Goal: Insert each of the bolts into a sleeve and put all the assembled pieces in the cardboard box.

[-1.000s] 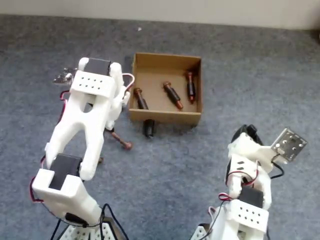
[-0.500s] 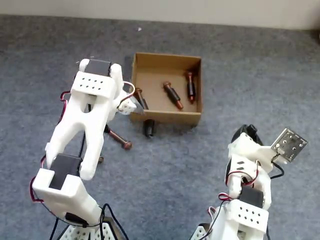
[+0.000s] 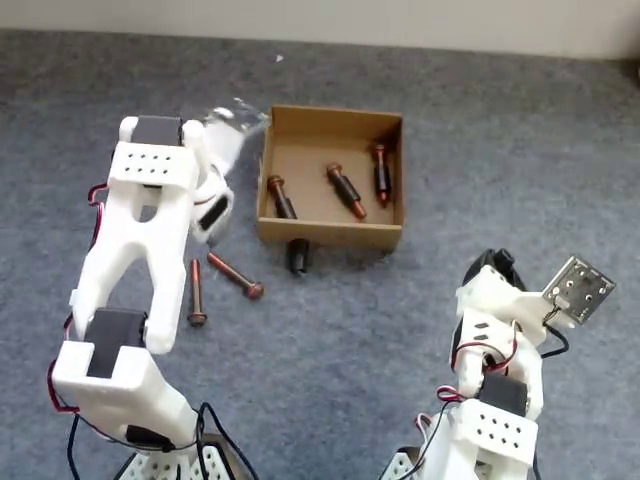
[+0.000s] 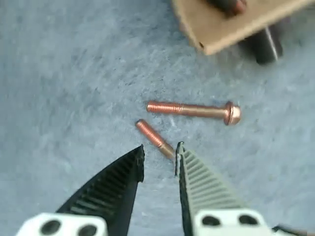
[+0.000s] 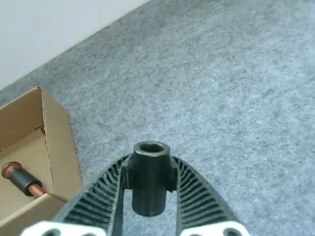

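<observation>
Left hand (image 4: 160,146) leftward; bolt (image 3: 197,290) head robotward.

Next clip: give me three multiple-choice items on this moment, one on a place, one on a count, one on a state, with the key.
1. The loose sleeve lies:
A) inside the cardboard box
B) outside, by the box's near wall
C) behind the box

2. Assembled pieces in the box:
A) one
B) five
C) three

3. The right end effector is:
A) shut on a sleeve
B) open, empty
C) shut on a bolt

Key: B, it sits on the carpet at that wall; C, three lie inside; A, it clamps a black sleeve.
</observation>
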Action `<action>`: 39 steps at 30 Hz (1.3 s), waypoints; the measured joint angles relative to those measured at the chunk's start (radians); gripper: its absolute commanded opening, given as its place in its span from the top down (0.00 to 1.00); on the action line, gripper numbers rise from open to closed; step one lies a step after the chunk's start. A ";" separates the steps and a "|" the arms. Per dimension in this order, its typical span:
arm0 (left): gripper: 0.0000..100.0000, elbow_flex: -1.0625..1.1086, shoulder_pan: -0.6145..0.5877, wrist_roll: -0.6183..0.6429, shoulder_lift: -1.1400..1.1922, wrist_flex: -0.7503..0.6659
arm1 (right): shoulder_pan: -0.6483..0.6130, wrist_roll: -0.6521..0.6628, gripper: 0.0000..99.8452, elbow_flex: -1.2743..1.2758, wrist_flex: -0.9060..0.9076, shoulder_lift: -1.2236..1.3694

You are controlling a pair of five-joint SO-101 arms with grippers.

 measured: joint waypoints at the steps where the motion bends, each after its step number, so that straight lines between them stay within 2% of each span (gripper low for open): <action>1: 0.88 0.014 0.009 -0.083 0.000 0.000 | 0.000 0.000 1.00 0.000 0.000 0.000; 4: 0.88 0.078 0.037 -0.327 0.000 -0.014 | 0.000 0.000 0.99 0.000 0.000 0.000; 7: 0.88 0.169 0.068 -0.514 0.000 -0.048 | 0.000 0.000 0.99 0.000 0.000 0.000; 10: 0.88 0.250 0.106 -0.649 0.000 -0.071 | 0.000 0.000 0.99 0.000 0.000 0.000; 13: 0.85 0.278 0.124 -0.726 0.000 -0.098 | 0.000 0.000 0.99 0.000 0.000 0.000; 17: 0.80 0.302 0.123 -0.786 0.000 -0.146 | 0.000 0.000 0.99 0.000 0.000 0.000; 33: 0.80 0.477 0.137 -0.793 0.000 -0.497 | -0.002 0.000 0.99 0.000 0.000 0.000; 35: 0.83 0.483 0.158 -0.793 0.018 -0.529 | -0.002 0.000 0.99 0.000 0.000 0.000; 39: 0.95 0.462 0.178 -0.793 0.083 -0.549 | -0.002 0.000 0.99 0.000 0.000 0.000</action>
